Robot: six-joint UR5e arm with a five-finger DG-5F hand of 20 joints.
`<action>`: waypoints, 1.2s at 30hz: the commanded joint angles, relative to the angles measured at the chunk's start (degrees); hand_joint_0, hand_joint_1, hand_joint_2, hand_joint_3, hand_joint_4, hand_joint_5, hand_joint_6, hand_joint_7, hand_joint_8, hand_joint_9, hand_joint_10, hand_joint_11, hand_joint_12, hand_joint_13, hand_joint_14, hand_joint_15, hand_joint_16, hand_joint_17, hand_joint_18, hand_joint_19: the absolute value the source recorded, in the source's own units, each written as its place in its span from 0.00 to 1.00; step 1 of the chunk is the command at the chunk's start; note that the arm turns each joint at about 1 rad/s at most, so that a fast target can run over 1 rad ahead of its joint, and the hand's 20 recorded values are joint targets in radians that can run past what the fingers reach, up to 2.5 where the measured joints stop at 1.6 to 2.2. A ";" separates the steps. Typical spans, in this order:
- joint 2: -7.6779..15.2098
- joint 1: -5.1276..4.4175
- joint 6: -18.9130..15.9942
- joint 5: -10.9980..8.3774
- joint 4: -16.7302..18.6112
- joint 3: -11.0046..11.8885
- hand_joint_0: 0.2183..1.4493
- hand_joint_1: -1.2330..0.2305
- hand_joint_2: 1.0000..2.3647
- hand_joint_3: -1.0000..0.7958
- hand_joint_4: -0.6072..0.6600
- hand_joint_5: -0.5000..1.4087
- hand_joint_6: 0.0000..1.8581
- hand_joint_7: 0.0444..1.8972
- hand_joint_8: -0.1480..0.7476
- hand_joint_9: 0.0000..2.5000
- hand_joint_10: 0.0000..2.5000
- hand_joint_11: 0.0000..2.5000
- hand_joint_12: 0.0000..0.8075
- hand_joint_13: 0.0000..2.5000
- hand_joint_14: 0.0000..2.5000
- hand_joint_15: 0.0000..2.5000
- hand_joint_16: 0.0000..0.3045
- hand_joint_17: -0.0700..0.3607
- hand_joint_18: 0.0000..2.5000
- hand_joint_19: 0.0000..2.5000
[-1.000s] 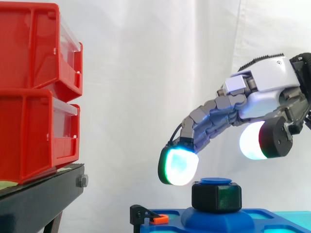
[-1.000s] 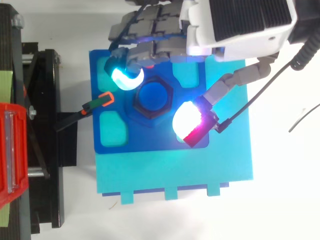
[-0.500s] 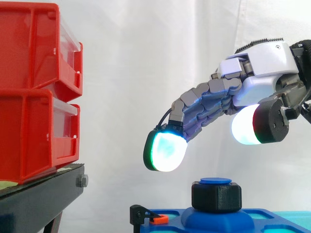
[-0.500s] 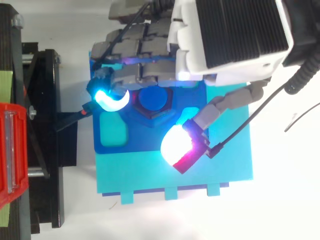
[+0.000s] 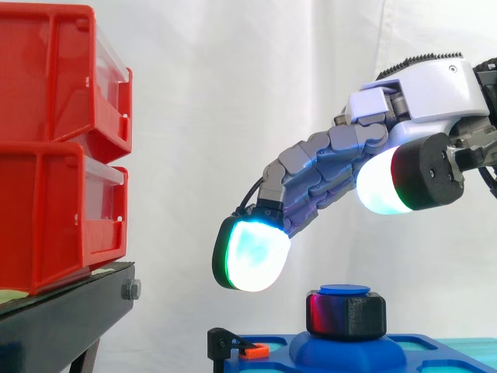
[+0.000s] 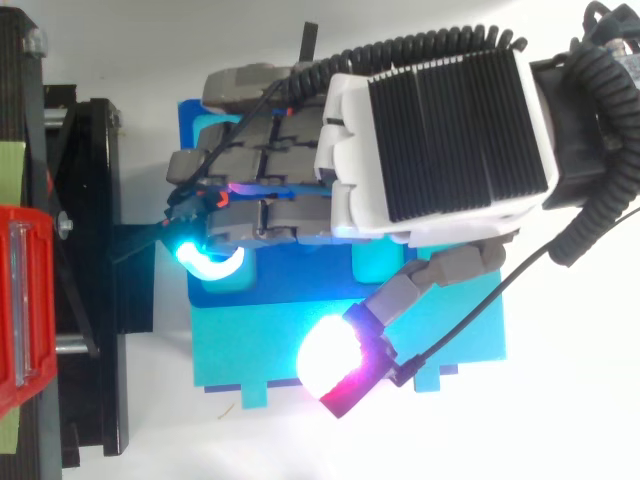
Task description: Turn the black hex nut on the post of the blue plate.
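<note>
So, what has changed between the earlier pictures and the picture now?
The hand lifted away from the black hex nut and drifted toward the side view's left. In the top view it slid toward the lower edge. Its fingers stretched out straighter, and it took hold of nothing. The nut, the blue plate and the red bins stayed in place.

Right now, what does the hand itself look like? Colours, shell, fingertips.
The hand has a white shell with a black ribbed panel on its back. Fingers are grey, segmented links. Fingertip pads are thick and black-backed, glowing white-cyan with a green rim; the thumb's pad glows white with a red band beside its black housing.
</note>
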State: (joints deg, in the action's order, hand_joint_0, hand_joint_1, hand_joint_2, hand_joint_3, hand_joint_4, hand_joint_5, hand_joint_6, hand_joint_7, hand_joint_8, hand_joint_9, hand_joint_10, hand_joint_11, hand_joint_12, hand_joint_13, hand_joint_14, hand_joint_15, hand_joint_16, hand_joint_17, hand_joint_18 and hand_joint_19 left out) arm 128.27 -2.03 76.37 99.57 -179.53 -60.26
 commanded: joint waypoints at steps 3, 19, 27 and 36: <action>0.05 -0.34 0.01 -0.60 0.23 -0.30 0.19 0.54 0.00 0.28 0.66 0.16 0.27 0.38 0.47 0.12 0.00 0.00 0.47 0.13 0.00 0.03 0.17 0.43 0.10 0.10; -0.04 -0.25 0.19 -1.04 2.34 -2.41 0.20 0.51 0.00 0.28 0.66 0.16 0.27 0.40 0.46 0.12 0.00 0.00 0.46 0.13 0.00 0.02 0.16 0.42 0.10 0.10; -0.04 0.10 0.45 -1.04 1.64 -2.41 0.24 0.37 0.00 0.28 0.62 0.15 0.27 0.43 0.43 0.13 0.00 0.00 0.43 0.13 0.00 0.03 0.15 0.39 0.11 0.10; 0.05 0.45 1.50 -1.04 1.55 -2.41 0.23 0.39 0.00 0.28 0.63 0.15 0.27 0.43 0.43 0.13 0.00 0.00 0.43 0.14 0.00 0.03 0.15 0.40 0.11 0.10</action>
State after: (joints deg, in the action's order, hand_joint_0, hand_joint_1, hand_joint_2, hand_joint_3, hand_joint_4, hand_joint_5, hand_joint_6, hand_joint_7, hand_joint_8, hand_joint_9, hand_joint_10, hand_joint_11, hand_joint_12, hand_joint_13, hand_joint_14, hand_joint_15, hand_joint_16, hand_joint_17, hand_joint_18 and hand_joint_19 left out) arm 128.28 -1.70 77.62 98.53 -177.97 -62.67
